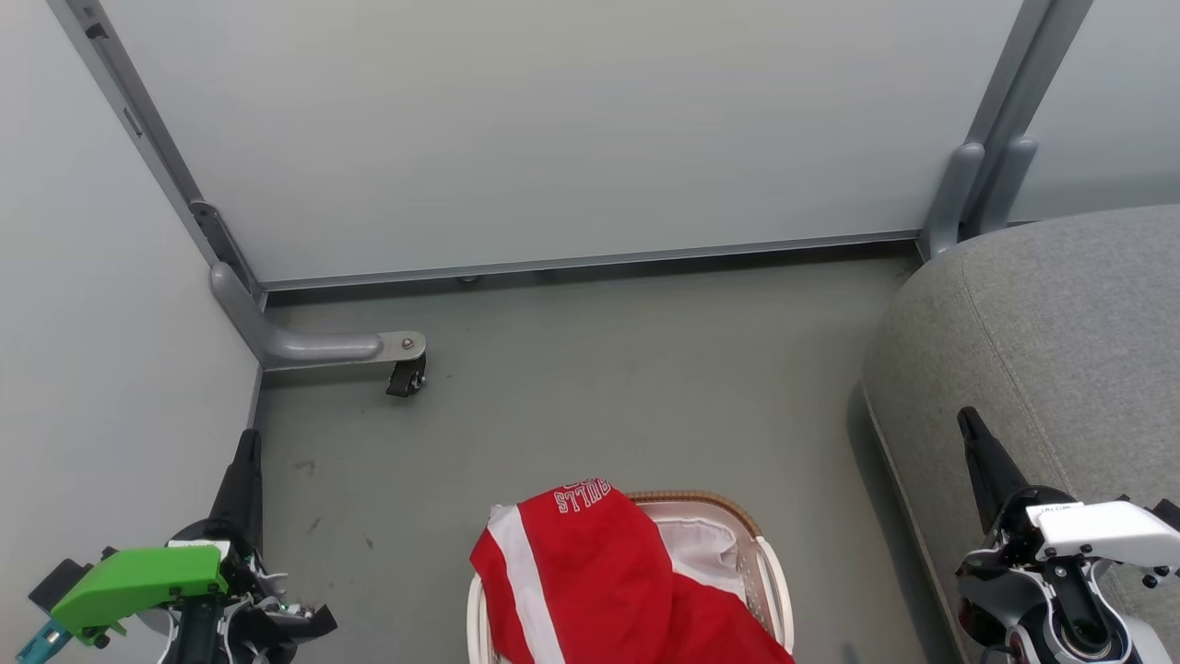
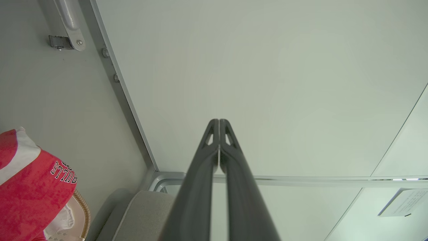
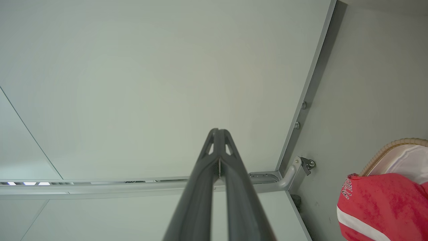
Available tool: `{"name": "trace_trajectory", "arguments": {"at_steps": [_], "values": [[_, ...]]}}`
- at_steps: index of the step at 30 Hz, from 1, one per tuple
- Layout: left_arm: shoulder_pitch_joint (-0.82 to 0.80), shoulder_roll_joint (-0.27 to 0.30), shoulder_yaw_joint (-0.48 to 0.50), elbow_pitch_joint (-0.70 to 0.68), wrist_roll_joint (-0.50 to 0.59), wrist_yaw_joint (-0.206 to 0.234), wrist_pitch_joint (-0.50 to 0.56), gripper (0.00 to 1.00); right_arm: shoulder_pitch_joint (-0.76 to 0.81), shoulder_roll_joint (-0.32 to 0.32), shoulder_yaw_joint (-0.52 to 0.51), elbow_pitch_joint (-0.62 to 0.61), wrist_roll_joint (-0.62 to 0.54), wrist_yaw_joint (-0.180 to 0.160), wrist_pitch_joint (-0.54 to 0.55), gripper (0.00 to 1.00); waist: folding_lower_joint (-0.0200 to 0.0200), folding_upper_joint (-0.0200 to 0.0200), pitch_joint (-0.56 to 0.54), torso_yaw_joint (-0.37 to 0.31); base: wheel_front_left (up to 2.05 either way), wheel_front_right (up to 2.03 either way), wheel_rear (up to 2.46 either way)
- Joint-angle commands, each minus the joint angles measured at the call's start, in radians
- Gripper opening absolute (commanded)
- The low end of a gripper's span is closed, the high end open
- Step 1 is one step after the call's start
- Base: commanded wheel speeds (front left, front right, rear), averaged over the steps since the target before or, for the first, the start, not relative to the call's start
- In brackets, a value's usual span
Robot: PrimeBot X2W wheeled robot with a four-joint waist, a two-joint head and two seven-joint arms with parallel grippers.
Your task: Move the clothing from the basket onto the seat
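The bright red fabric clothing [image 1: 590, 572], white-striped and lettered "BULLS", lay heaped in the oval cream plastic basket [image 1: 701, 499] with its brown woven rim and white cloth liner, which stood on the grey floor [image 1: 599, 387] near the large rounded grey woven seat [image 1: 1042, 323]. The left pincer [image 2: 219, 124] was closed on nothing, its two long dark fingers pressed together, beside a pale wall panel [image 1: 92, 323] and well apart from the basket. The right pincer [image 3: 219, 132] was likewise closed and empty, seen in the head view against the seat's near edge.
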Motion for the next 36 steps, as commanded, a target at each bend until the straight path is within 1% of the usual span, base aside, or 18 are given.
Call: {"name": "trace_trajectory", "arguments": {"at_steps": [1, 24, 25, 28, 31, 33, 36], "values": [[-0.010, 0.007, 0.000, -0.001, -0.003, -0.004, 0.002, 0.00, 0.011, -0.006, -0.001, -0.003, 0.003, 0.000, 0.001, 0.00, 0.0000, 0.0000, 0.000, 0.000, 0.00, 0.00, 0.00], [-0.010, 0.007, 0.000, -0.001, -0.003, -0.004, 0.002, 0.00, 0.011, -0.006, -0.001, -0.003, 0.003, 0.000, 0.001, 0.00, 0.0000, 0.0000, 0.000, 0.000, 0.00, 0.00, 0.00], [0.001, -0.001, 0.000, 0.003, 0.000, 0.000, 0.000, 1.00, 0.000, 0.001, 0.000, 0.003, 0.000, 0.000, 0.000, 1.00, 0.0000, 0.0000, 0.000, 0.000, 0.00, 0.00, 0.00], [0.018, -0.007, -0.002, 0.030, 0.001, 0.001, -0.002, 1.00, 0.010, 0.009, 0.002, 0.027, -0.001, 0.000, -0.001, 1.00, 0.0000, 0.0000, 0.000, 0.000, 0.00, 0.00, 0.00], [0.016, -0.005, -0.006, 0.033, 0.012, 0.001, -0.017, 1.00, 0.008, 0.005, 0.009, 0.022, -0.015, 0.000, -0.014, 1.00, 0.0000, 0.0000, 0.001, 0.000, 0.00, 0.00, 0.00], [0.014, -0.002, -0.009, 0.034, 0.029, 0.001, -0.027, 1.00, 0.006, -0.001, 0.018, 0.021, -0.031, 0.000, -0.026, 1.00, 0.0000, 0.0000, 0.002, 0.000, 0.00, 0.00, 0.00], [0.012, 0.004, -0.014, 0.038, 0.083, 0.001, -0.043, 1.00, 0.001, -0.012, 0.031, 0.023, -0.074, 0.000, -0.042, 1.00, 0.0000, 0.0000, 0.004, 0.001, 0.00, 0.00, 0.00]]}}
